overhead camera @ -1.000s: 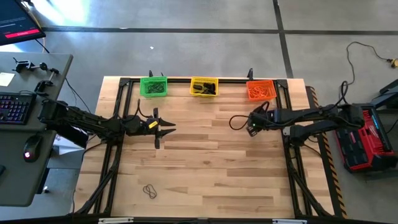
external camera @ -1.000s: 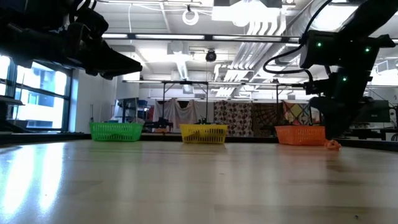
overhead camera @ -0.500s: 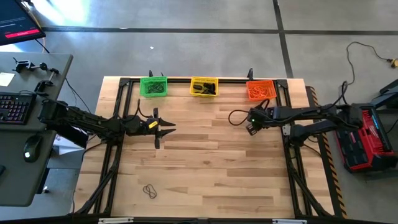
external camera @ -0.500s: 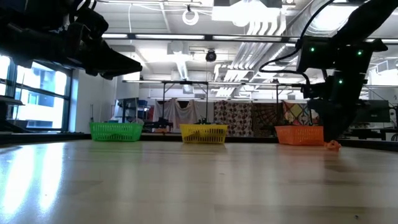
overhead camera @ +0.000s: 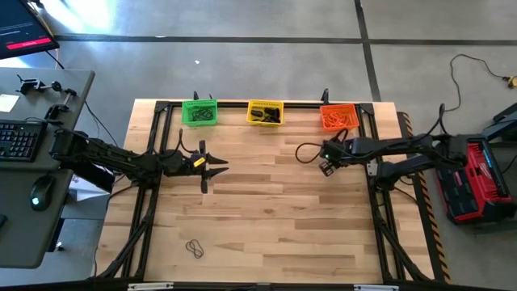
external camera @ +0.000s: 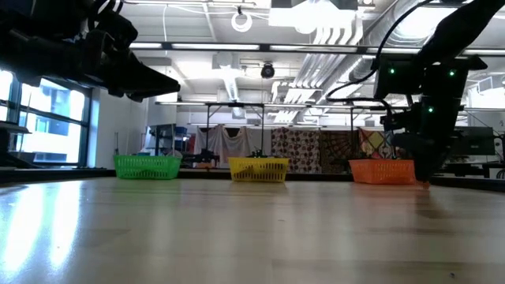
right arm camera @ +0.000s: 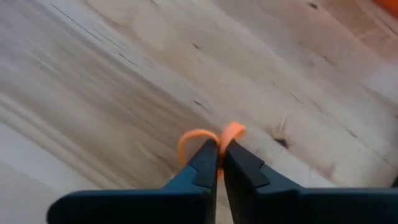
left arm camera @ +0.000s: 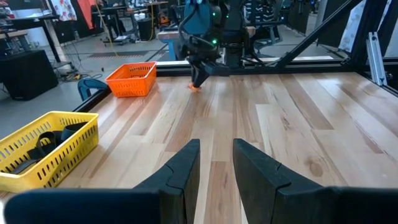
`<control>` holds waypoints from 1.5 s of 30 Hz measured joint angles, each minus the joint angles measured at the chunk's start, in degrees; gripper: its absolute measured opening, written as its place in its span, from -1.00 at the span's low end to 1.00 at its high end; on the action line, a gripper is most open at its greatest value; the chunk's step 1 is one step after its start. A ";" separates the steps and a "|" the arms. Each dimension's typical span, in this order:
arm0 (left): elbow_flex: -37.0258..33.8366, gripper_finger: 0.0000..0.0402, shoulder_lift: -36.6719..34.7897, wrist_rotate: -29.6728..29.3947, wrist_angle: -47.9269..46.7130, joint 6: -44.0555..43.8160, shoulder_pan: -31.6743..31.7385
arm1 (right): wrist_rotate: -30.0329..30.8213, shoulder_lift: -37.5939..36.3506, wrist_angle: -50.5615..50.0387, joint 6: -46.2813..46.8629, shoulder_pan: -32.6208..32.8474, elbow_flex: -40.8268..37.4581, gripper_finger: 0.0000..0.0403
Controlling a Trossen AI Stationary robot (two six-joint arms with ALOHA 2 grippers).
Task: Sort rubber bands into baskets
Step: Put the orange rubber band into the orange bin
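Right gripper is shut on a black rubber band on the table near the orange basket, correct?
Not quite: the band is orange, not black. The right wrist view shows the right gripper shut on an orange rubber band at the table surface. The rest holds: the high view places that gripper near the orange basket.

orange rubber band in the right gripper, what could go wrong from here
1. The right gripper is shut on the orange rubber band only at its fingertips, so the floppy loop may slip out on lifting.
2. The orange basket is small, and a band let go off-centre could land on the table.
3. A dark rubber band lies alone near the table's front, easy to overlook.
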 joint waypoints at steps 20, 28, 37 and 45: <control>0.00 -0.57 0.00 -0.01 0.04 -0.20 0.01 | 3.08 -3.16 8.93 -17.10 -22.01 14.07 -1.00; 0.00 -0.57 0.00 -0.02 0.09 -0.17 0.02 | -5.98 5.18 13.26 -22.58 -34.31 14.05 -1.00; 0.00 -0.57 0.00 -0.02 0.02 -0.12 0.01 | -9.13 13.89 15.49 -24.45 -38.04 14.05 -0.97; 0.00 -0.57 0.00 -0.02 -0.10 -0.05 0.01 | -9.00 13.32 13.93 -26.36 -37.99 16.01 -0.58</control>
